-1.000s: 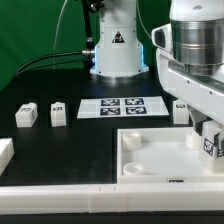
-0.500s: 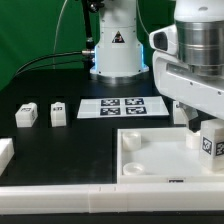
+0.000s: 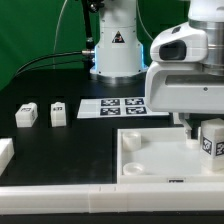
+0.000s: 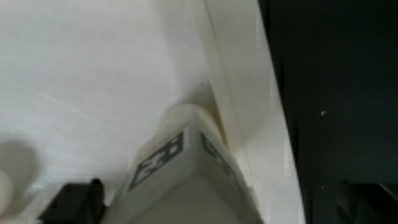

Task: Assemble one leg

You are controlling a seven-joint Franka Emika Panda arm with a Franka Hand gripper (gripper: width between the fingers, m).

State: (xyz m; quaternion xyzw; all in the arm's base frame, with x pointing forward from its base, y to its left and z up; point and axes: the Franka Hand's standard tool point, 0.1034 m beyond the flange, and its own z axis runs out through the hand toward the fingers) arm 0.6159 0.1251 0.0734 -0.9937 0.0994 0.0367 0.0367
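A leg [image 3: 210, 137], a small white block with a black-and-white marker, stands upright at the near right corner of the white tray-like piece [image 3: 160, 134]. My gripper [image 3: 198, 122] hangs just above the leg, open, with the leg's top in sight below its hand in the exterior view. In the wrist view the leg [image 4: 178, 165] rises between my two dark fingertips [image 4: 75, 200], which stand wide apart and clear of it. It sits against the tray's rim wall [image 4: 240, 90]. My gripper [image 4: 217, 208] holds nothing.
Two more small white blocks [image 3: 25, 114] [image 3: 58, 112] stand on the black table at the exterior view's left. The marker board [image 3: 122, 106] lies behind the tray. A long white bar [image 3: 60, 190] runs along the front, another piece [image 3: 5, 152] at the left edge.
The jaws have opened and let go of the leg, which stays standing in the tray's corner. The hand has moved a little sideways.
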